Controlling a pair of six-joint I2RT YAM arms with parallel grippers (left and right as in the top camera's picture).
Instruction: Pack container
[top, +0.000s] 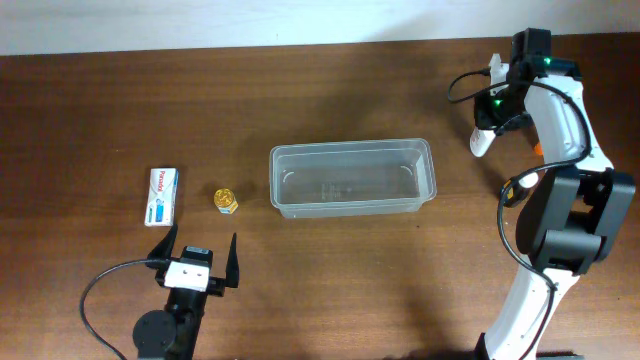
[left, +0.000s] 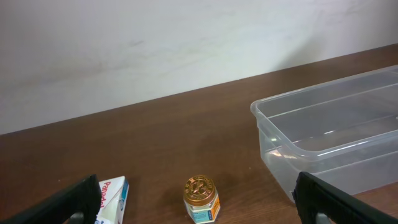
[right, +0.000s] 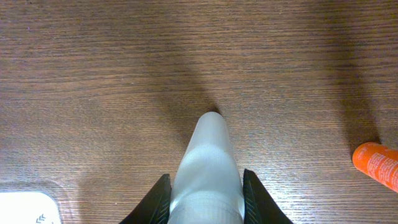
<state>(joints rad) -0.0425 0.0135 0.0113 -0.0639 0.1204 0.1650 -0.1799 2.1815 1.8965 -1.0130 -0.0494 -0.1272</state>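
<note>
The clear plastic container (top: 351, 179) sits mid-table and holds nothing; its left end shows in the left wrist view (left: 323, 134). My right gripper (top: 484, 132) is shut on a white bottle (right: 207, 168), held above the wood to the right of the container. My left gripper (top: 203, 256) is open and empty near the front left. A small gold-lidded jar (top: 226, 200) stands between its fingers' line of sight (left: 201, 198). A white and blue box (top: 162, 196) lies left of the jar, and shows in the left wrist view too (left: 114, 194).
An orange tube (right: 377, 164) lies on the wood to the right of the held bottle, partly under the right arm (top: 538, 150). A white flat corner (right: 25, 206) shows at the lower left of the right wrist view.
</note>
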